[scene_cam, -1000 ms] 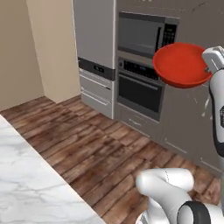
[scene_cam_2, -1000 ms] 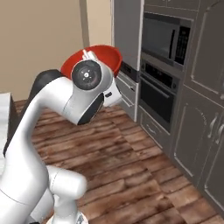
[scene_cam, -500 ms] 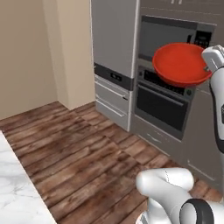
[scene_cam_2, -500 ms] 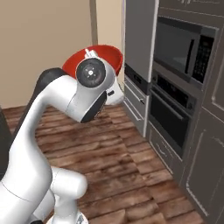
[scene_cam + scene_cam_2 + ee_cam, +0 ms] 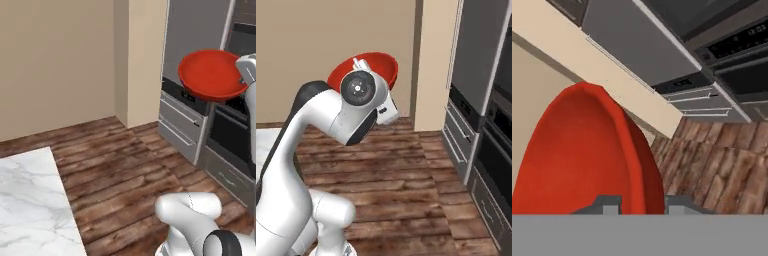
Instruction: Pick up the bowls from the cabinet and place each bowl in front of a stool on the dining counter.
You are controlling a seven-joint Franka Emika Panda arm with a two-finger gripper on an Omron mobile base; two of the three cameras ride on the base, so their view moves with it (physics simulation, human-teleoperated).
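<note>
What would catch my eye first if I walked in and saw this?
The bright red bowl comes first: it is carried high in the air at the end of the white robot arm, its rim pinched in the gripper. Next comes the white marble counter at the lower left, set against the dark wooden floor. Behind the bowl stands a tall grey wall of kitchen units with drawers.

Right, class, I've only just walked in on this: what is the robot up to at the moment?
The white robot arm is carrying the red bowl through the kitchen, held up high in the air. Its claw is shut on the bowl's rim, one fingertip on either side. A corner of the white marble dining counter lies at the lower left of the left base view, across the wooden floor. The bowl has not been set down yet.
</note>
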